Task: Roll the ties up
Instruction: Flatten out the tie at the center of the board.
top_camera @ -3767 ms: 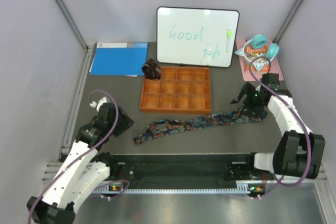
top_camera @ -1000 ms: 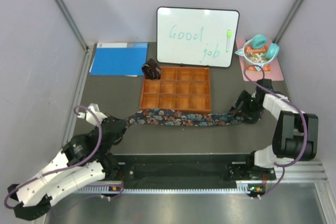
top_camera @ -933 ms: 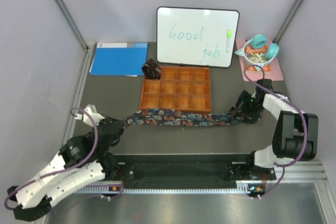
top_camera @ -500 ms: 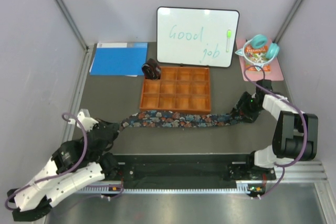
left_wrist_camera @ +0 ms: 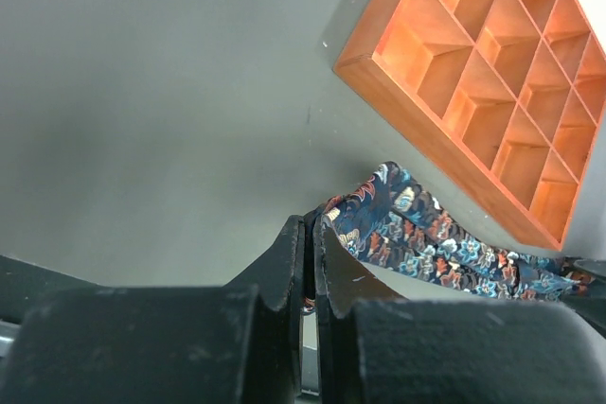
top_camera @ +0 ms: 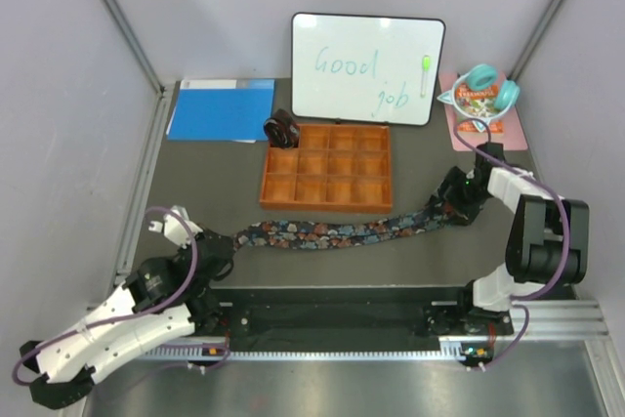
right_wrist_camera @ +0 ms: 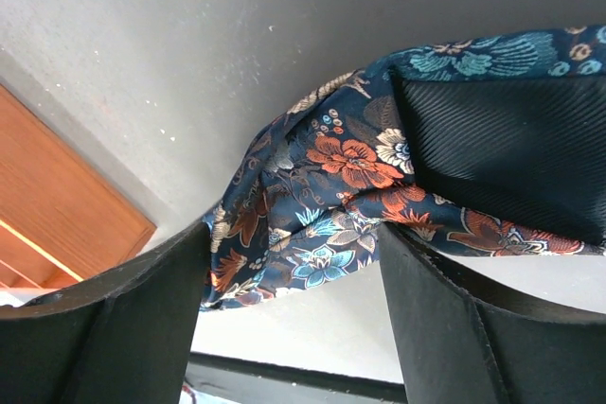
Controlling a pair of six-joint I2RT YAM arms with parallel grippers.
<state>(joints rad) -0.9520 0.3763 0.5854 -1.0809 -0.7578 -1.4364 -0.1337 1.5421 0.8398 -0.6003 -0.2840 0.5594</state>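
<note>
Looking down from above, we see the floral tie (top_camera: 342, 232) drawn out as a long strip across the counter (top_camera: 210, 178). It runs left to right just on the near side of the orange tray (top_camera: 327, 166), its right part angling a little toward the far side. Its left end sits in the left end effector (top_camera: 223, 244) — in the left wrist view the two fingers (left_wrist_camera: 284, 257) are pinched almost together, with a sliver of printed fabric caught between them and the rest of the strip trailing off toward the tray's near edge. Its right end is at the right end effector (top_camera: 452, 204), on the counter's right side. In the right wrist view those fingers (right_wrist_camera: 454, 328) stand fairly wide apart, yet the fabric is bunched between them and touches both, though it is not held yet; the tie's dark ribbed lining shows on the right. The brown-maroon tie (top_camera: 281, 129) lies as a small coil at the tray's far left corner — touching or just beside it, we cannot tell which. Farther back stand a whiteboard (top_camera: 366, 67), a blue folder (top_camera: 220, 109) to its left and teal headphones (top_camera: 479, 83) to its right.
</note>
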